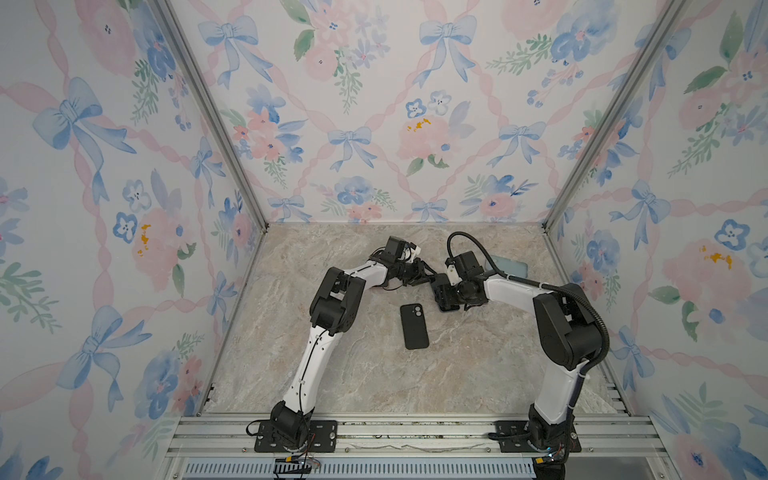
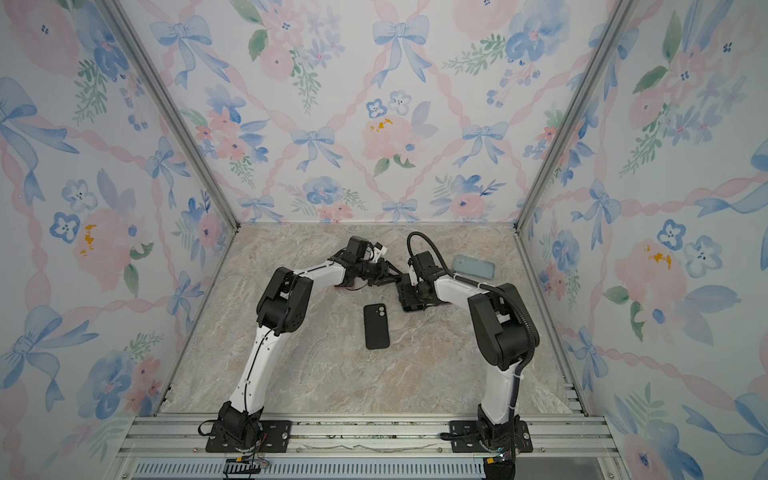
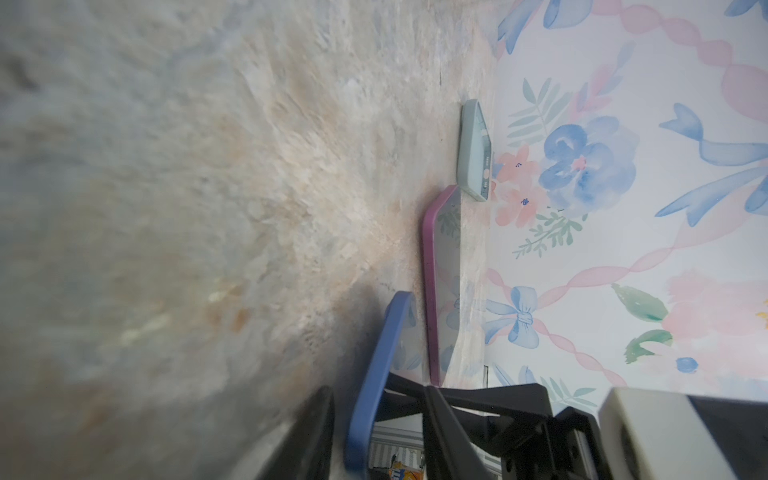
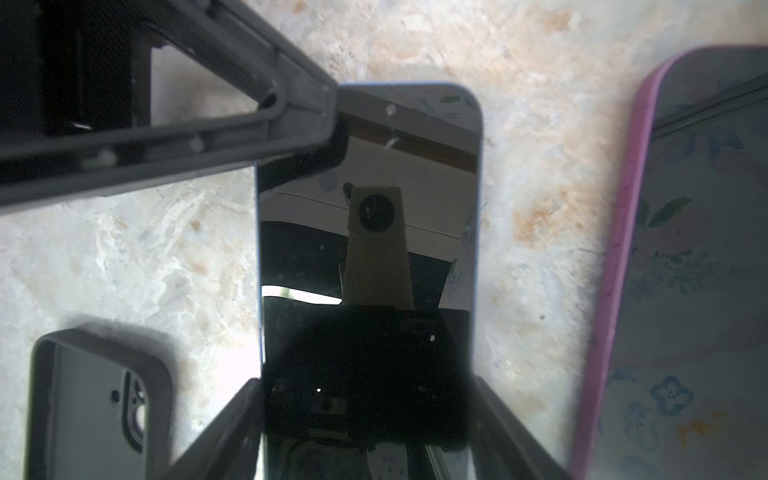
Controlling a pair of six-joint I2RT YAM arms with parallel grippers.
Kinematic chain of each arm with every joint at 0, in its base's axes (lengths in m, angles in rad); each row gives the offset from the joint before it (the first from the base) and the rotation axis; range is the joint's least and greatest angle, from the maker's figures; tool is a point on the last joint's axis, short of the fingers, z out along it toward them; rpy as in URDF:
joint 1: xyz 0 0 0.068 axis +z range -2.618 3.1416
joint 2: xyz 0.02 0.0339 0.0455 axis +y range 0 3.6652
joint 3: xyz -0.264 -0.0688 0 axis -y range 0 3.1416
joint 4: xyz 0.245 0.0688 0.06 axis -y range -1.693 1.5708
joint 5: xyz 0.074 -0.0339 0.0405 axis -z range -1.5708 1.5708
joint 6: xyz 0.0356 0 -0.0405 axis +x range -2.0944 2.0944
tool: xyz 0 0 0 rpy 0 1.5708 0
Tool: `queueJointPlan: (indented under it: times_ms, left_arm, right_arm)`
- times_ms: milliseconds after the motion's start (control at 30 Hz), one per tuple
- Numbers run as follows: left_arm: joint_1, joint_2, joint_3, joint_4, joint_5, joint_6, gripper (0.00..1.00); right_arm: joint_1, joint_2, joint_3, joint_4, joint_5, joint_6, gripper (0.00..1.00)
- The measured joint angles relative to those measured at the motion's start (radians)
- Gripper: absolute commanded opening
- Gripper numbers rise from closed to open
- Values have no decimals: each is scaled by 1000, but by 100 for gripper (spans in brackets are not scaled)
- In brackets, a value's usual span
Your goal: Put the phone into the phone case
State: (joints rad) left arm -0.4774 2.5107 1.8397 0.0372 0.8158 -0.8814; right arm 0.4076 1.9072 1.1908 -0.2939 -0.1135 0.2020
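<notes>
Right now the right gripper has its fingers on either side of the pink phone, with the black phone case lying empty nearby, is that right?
Not quite. The phone between the fingers of the right gripper is the blue phone, not the pink phone, which lies beside it. The right wrist view shows this. The black phone case does lie empty nearby.

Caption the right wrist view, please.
Right end effector clasps blue-edged, glossy-screened phone on marble tabletop; left end effector's finger meets its corner, empty black case alongside.
</notes>
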Motion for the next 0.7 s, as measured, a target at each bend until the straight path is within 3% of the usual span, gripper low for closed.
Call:
queueJointPlan:
  times_ms: [700]
  left_arm:
    - [2,5,-74,158,44,-67,19]
  right_arm:
    - [1,0,0,7,-26,1,66]
